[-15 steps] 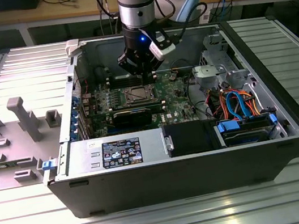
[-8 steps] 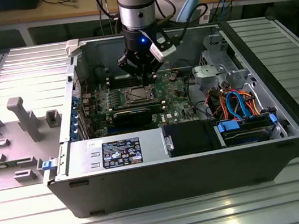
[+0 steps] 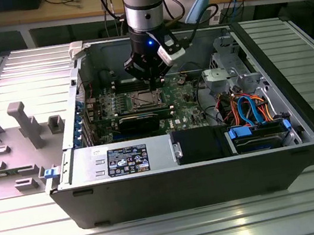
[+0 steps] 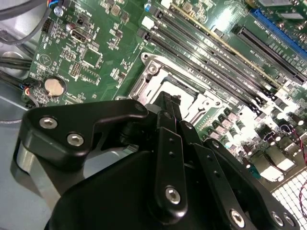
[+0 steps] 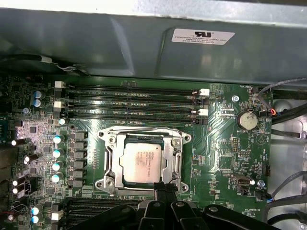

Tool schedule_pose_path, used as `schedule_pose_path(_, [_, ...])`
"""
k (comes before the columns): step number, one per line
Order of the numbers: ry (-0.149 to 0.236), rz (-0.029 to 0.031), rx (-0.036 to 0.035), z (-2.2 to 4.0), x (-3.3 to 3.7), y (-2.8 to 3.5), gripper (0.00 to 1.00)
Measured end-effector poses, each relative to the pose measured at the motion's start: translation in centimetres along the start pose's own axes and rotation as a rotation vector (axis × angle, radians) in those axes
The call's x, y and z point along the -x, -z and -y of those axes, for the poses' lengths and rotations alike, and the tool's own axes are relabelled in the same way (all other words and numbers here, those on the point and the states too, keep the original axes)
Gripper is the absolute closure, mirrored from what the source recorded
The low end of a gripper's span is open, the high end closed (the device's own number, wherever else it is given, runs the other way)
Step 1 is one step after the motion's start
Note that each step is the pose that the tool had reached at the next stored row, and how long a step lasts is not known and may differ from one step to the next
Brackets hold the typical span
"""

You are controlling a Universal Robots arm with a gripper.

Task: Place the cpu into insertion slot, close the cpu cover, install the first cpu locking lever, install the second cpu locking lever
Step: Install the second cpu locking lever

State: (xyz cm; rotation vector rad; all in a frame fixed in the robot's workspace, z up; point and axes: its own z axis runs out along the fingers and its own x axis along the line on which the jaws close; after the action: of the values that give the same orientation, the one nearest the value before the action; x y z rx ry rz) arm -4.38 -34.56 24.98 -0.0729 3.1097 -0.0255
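Note:
The cpu (image 5: 141, 162), a square chip with a dull silver top, lies flat in the insertion slot (image 5: 104, 182) on the green motherboard (image 5: 218, 158). The cpu cover (image 5: 144, 138), a silvery frame, lies down around the chip, which shows through its window. Thin metal levers (image 5: 179, 163) run along the socket's sides. My gripper (image 5: 164, 188) is shut with nothing in it, its black fingertips (image 4: 169, 99) together at the socket's edge, just over the frame. In the exterior view the gripper (image 3: 151, 84) hangs straight above the insertion slot (image 3: 144, 100) inside the open computer case.
Long black RAM slots (image 5: 132, 103) lie beside the socket. A black expansion card (image 3: 139, 120) stands in front of it. A metal box (image 3: 122, 159) and a drive cage with blue and orange cables (image 3: 252, 107) fill the case's front. Grey fixtures (image 3: 19, 125) stand at the exterior view's left.

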Motion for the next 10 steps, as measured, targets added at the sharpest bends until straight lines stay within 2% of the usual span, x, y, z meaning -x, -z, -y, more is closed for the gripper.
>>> schedule_pose_path(10, [0.0,0.0,-0.0001,0.11,0.0,0.0,0.89])
